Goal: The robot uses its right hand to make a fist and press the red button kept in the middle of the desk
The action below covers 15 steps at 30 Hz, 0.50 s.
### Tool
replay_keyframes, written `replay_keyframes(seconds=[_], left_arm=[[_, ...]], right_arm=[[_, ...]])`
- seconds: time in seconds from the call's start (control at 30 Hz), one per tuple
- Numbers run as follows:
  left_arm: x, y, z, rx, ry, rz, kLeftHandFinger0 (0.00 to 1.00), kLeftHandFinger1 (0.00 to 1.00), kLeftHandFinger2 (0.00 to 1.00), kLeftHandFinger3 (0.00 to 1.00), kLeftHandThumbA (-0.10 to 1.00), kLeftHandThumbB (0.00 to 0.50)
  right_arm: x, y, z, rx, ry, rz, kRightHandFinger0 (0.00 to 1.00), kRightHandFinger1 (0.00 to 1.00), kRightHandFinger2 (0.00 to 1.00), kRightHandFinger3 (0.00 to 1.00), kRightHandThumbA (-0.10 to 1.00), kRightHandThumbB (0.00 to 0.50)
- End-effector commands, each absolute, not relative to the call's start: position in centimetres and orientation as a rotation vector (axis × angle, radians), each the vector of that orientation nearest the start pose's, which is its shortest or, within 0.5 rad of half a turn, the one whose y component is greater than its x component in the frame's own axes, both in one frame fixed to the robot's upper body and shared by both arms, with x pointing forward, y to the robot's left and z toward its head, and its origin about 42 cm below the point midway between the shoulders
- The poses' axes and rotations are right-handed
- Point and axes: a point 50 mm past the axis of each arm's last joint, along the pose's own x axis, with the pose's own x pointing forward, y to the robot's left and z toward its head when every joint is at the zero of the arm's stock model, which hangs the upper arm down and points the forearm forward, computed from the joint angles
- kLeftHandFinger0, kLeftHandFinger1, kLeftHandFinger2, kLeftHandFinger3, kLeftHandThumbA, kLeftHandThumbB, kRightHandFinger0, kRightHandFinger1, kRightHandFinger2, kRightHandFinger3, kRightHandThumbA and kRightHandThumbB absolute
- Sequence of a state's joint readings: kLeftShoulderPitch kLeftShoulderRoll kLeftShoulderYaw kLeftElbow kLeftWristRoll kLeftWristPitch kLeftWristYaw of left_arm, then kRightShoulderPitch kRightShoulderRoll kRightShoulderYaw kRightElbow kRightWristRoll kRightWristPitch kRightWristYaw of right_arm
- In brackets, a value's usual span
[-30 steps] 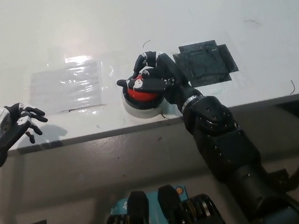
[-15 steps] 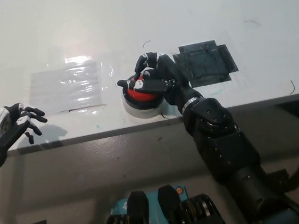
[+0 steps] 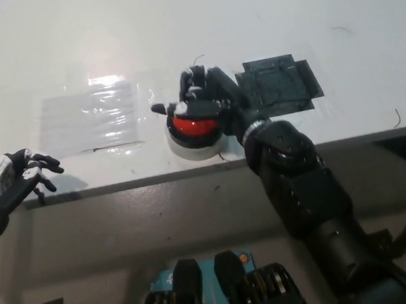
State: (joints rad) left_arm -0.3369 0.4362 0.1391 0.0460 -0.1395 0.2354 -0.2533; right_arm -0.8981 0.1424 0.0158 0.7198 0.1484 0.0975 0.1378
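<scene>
We see the red button (image 3: 194, 127) in its white round housing (image 3: 188, 148) at frame centre, near the desk (image 3: 68, 43) front edge. The right hand (image 3: 208, 97), fingers curled together, sits over the button's upper edge. Black tape patch (image 3: 280, 83) just right. Left hand (image 3: 18, 178), lower left, fingers spread, empty.

One camera only, set on the robot's head and looking steeply down. It faces forward over the near edge of the white worktop (image 3: 261, 15), which fills the upper half from fairly close, with the floor below the edge.
</scene>
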Motion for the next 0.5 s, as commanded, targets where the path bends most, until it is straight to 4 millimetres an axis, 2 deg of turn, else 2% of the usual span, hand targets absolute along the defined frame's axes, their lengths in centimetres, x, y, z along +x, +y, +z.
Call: replay_keyframes(seconds=[0.0, 0.1, 0.17, 0.3, 0.33, 0.47], left_arm=[[37.9, 36.6, 24.1, 0.281, -0.121, -0.098, 0.28, 0.36, 0.48, 0.61, 0.45, 0.0], [37.8, 36.5, 24.0, 0.27, -0.113, -0.101, 0.27, 0.35, 0.47, 0.6, 0.45, 0.0], [37.7, 36.5, 24.0, 0.267, -0.119, -0.104, 0.25, 0.34, 0.46, 0.59, 0.45, 0.0], [37.7, 36.5, 24.0, 0.266, -0.119, -0.106, 0.28, 0.36, 0.48, 0.6, 0.47, 0.0], [37.6, 36.6, 23.7, 0.267, -0.12, -0.101, 0.26, 0.34, 0.46, 0.59, 0.47, 0.0], [37.6, 36.7, 23.6, 0.269, -0.115, -0.1, 0.26, 0.34, 0.47, 0.61, 0.49, 0.0]], right_arm=[[51.1, -2.1, 32.2, 0.148, -0.161, 0.572, 0.0, 0.0, 0.21, 0.18, 1.0, 0.5], [51.1, -2.6, 35.1, 0.147, -0.204, 0.569, 0.0, 0.0, 0.25, 0.2, 1.0, 0.5], [51.0, -3.1, 36.0, 0.141, -0.22, 0.569, 0.0, 0.02, 0.27, 0.22, 1.0, 0.5], [50.8, -4.2, 36.8, 0.136, -0.23, 0.552, 0.0, 0.04, 0.3, 0.24, 1.0, 0.5], [50.6, -4.8, 36.6, 0.128, -0.23, 0.546, 0.0, 0.04, 0.32, 0.24, 1.0, 0.5], [50.5, -5.1, 36.7, 0.13, -0.227, 0.536, 0.0, 0.04, 0.33, 0.25, 1.0, 0.5]])
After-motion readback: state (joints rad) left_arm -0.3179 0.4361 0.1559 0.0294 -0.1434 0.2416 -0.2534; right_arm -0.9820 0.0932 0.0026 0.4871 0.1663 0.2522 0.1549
